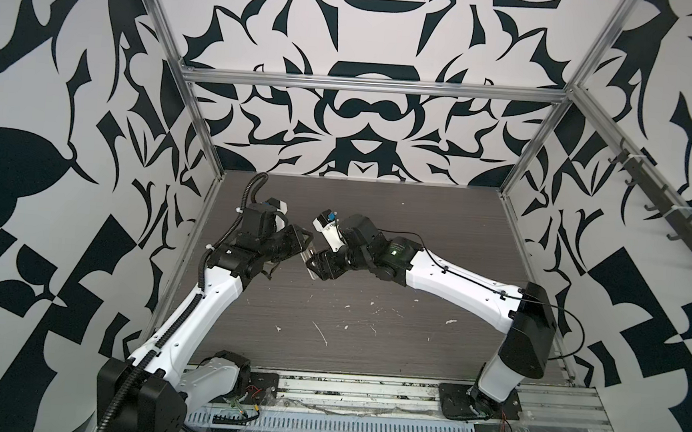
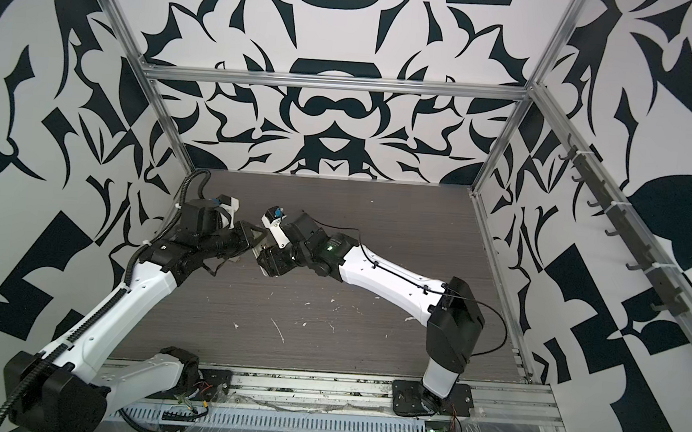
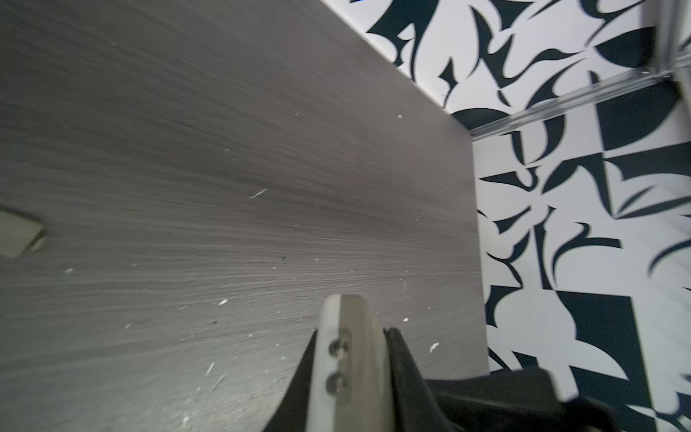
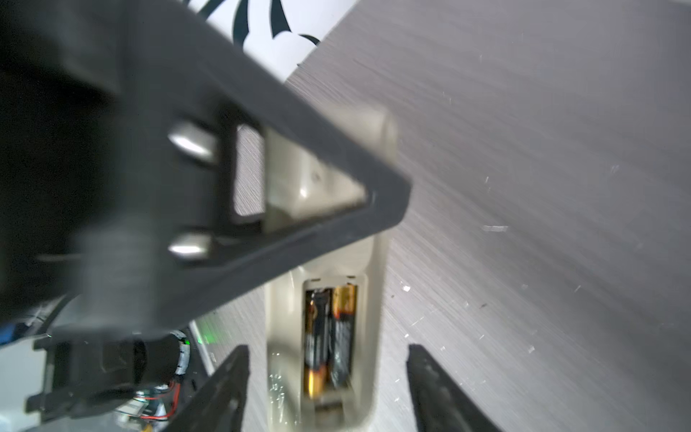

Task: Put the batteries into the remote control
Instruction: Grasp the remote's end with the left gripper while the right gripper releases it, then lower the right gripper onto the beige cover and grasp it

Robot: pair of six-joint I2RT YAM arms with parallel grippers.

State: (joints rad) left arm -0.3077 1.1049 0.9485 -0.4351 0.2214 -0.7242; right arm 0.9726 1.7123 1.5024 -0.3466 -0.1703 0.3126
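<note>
above the table [image 1: 371,310], in the left gripper, we see the remote control [image 4: 284,329] pale back up, its recess open, both batteries [image 4: 329,336] side by side inside. only the right wrist view shows them. right gripper [image 4: 327,349] spread astride it, not touching; left gripper [image 3: 370,321] shut on it.

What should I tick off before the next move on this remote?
1. Both batteries in the recess of the remote control: ok, side by side.
2. Batteries lying fully flat: cannot tell, blurred.
3. Left gripper holding the remote: ok, jaws shut on it.
4. Right gripper clear: ok, jaws open with a gap either side of the remote.
5. Cover fitted: not ok, recess uncovered. A pale piece lies on the table; cannot tell whether it is the cover.
</note>
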